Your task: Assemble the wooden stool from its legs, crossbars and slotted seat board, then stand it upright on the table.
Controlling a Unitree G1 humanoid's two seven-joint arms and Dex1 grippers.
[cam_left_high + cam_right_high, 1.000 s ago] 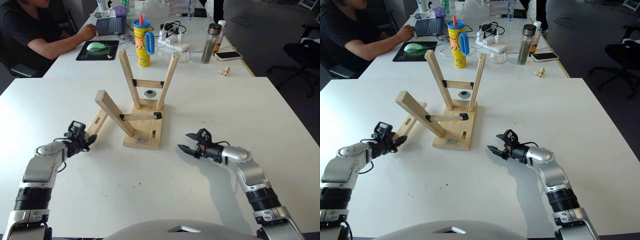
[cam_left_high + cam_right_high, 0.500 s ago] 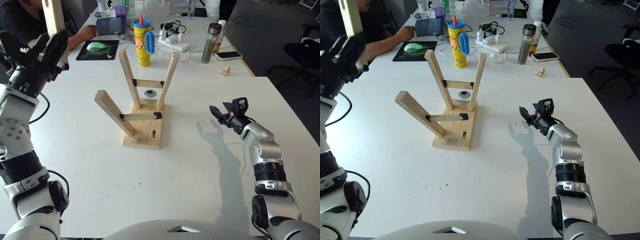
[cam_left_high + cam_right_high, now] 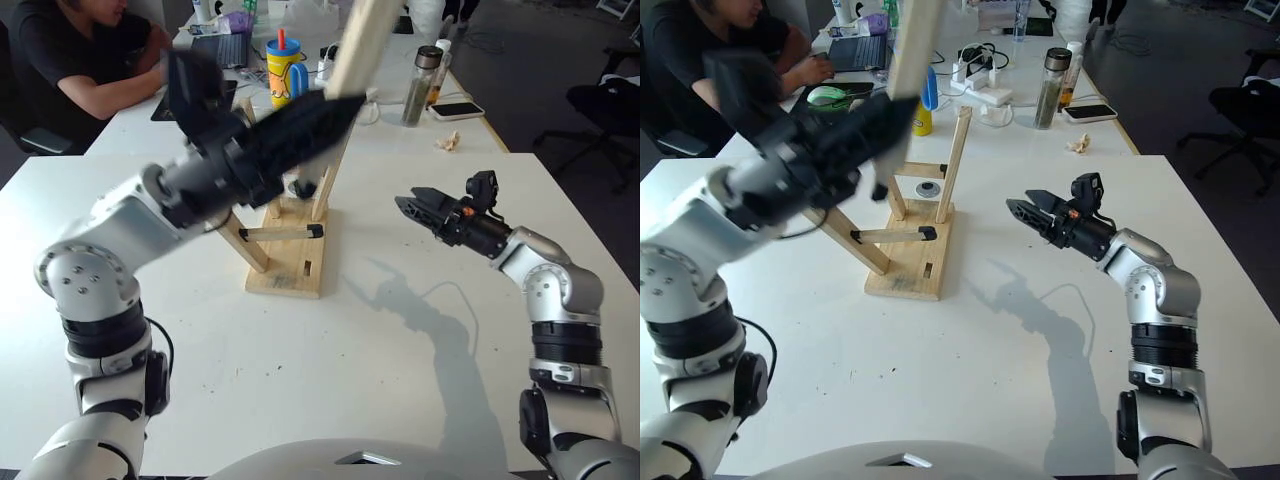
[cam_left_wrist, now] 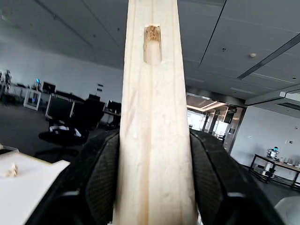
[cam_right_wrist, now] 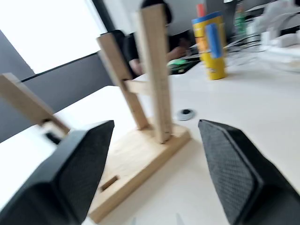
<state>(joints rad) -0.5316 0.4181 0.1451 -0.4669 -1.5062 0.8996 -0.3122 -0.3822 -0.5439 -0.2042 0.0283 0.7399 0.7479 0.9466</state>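
Slotted seat board [image 3: 905,272] lying flat on the white table [image 3: 450,350], left of centre. Three legs stand in it. The two far legs [image 3: 954,160] rise close together and are joined by a short crossbar [image 3: 925,170]. The near-left leg [image 3: 852,238] tilts out to the left and holds one end of a second crossbar [image 3: 890,235] with dark ends.

The fourth leg [image 4: 152,117], loose, is clamped between the fingers of the left gripper [image 3: 325,108], which is raised over the far part of the stool. Blur obscures exactly where along its length the leg is gripped. A slot [image 4: 152,44] is cut near its middle.

The right gripper [image 3: 408,200] hangs above the table to the right of the stool, jaws spread and holding nothing, pointing left.

A small round disc [image 3: 928,188] lies just behind the board. On the far table stand a yellow cup [image 3: 285,85] and a bottle [image 3: 422,85].
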